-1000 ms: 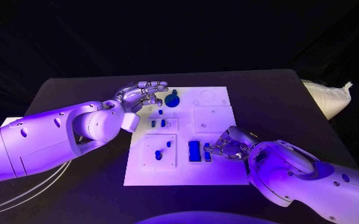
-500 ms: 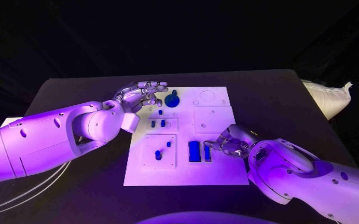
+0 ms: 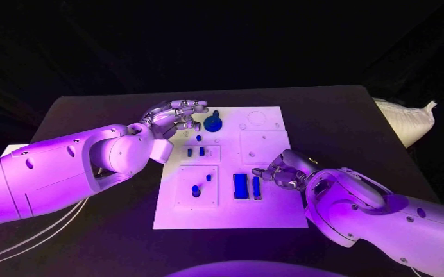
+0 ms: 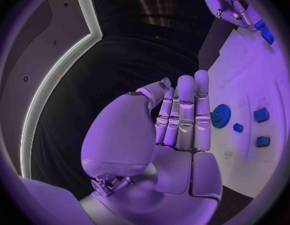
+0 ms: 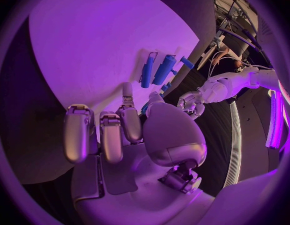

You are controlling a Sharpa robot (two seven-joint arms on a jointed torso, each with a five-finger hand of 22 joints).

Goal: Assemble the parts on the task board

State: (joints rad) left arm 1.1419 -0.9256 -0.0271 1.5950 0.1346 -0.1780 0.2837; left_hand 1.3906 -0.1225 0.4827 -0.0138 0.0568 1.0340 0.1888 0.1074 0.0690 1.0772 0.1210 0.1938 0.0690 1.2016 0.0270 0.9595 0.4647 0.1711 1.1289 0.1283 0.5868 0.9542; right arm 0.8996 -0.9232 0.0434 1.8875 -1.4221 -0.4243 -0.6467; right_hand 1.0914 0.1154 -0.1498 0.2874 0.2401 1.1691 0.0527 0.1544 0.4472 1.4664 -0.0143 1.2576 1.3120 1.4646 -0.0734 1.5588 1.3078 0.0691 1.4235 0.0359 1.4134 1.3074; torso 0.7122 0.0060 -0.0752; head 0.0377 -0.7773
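The left hand [image 3: 176, 118] is seen at the far left corner of the task board [image 3: 264, 145], its fingers held straight and close together with nothing in them, as the left wrist view confirms [image 4: 179, 120]. Just beside its fingertips, on the board, a dark blue gear [image 3: 213, 123] lies flat, and nearer the robot from that hand small blue pegs [image 3: 195, 152] stand in their recesses. Further right, a long blue block [image 3: 240, 186] and a slimmer blue bar [image 3: 256, 188] lie side by side on the board, immediately beside the right hand [image 3: 282, 173]. That hand is held shut with nothing gripped; in the right wrist view [image 5: 123, 130] its fingertips are seen just short of the two long pieces. The step in hand is judged to be the seating of the slim bar next to the block. For the next move, a light pinch or press on the bar would be called for, with the block left undisturbed.
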